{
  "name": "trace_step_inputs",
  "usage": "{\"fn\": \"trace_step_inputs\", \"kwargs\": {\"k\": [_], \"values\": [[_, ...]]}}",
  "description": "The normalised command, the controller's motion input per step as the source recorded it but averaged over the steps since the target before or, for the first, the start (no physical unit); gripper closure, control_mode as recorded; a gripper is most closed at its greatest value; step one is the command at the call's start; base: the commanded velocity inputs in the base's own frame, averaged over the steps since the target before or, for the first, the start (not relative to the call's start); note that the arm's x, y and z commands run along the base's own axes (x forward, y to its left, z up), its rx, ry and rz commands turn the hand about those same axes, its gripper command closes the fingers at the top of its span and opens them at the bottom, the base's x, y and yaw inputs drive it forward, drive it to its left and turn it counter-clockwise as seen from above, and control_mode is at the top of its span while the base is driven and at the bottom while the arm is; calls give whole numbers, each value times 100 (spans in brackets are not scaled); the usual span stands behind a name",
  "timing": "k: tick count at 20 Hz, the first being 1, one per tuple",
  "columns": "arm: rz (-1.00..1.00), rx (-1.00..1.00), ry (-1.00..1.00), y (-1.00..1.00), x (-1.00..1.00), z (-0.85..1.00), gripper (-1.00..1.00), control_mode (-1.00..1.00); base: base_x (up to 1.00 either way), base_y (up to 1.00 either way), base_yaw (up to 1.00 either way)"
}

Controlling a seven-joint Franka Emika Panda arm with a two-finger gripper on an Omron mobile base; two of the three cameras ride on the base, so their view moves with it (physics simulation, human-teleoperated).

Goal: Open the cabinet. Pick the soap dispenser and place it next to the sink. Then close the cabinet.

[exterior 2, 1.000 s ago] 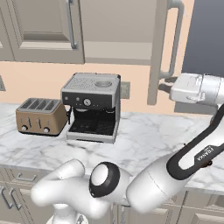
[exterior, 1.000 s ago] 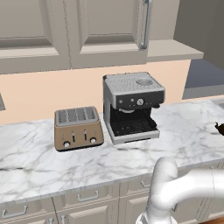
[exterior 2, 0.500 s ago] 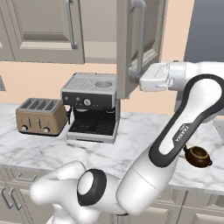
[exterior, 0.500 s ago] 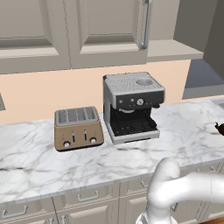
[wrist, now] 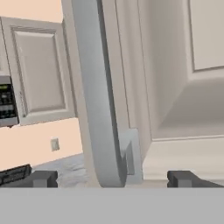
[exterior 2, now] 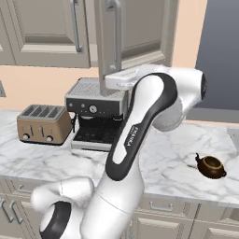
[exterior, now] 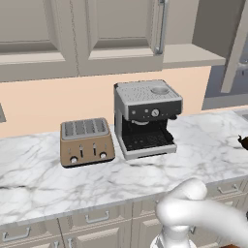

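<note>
- I see the cabinet (exterior 2: pixel 108 44) door swung further in than a second ago, at an angle above the counter's (exterior 2: pixel 177 154) middle.
- My gripper (wrist: pixel 111 178) stays released, jaws straddling its handle (wrist: pixel 98 100).

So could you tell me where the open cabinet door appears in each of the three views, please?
Left base view: the open cabinet door is at the upper right edge, seen nearly edge-on.
Right base view: top centre, behind the arm.
Hand view: centre, with its silver handle running up the middle.
Shared landmark: the coffee machine in both base views.
</note>
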Motion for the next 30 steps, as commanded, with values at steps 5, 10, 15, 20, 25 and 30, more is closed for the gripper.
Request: {"fn": "trace_step_inputs", "kwargs": {"k": [5,10,15,20,25,30], "values": [[-41,12,-2,97,17,0,-100,-100,0,0,0],[-34,4,0,72,35,0,-100,-100,0,0,0],[-6,0,12,4,54,0,-100,-100,0,0,0],[0,8,9,0,85,-2,-100,-100,0,0,0],[0,15,1,0,77,-9,-100,-100,0,0,0],[-3,16,0,0,76,-10,-100,-100,0,0,0]]}}
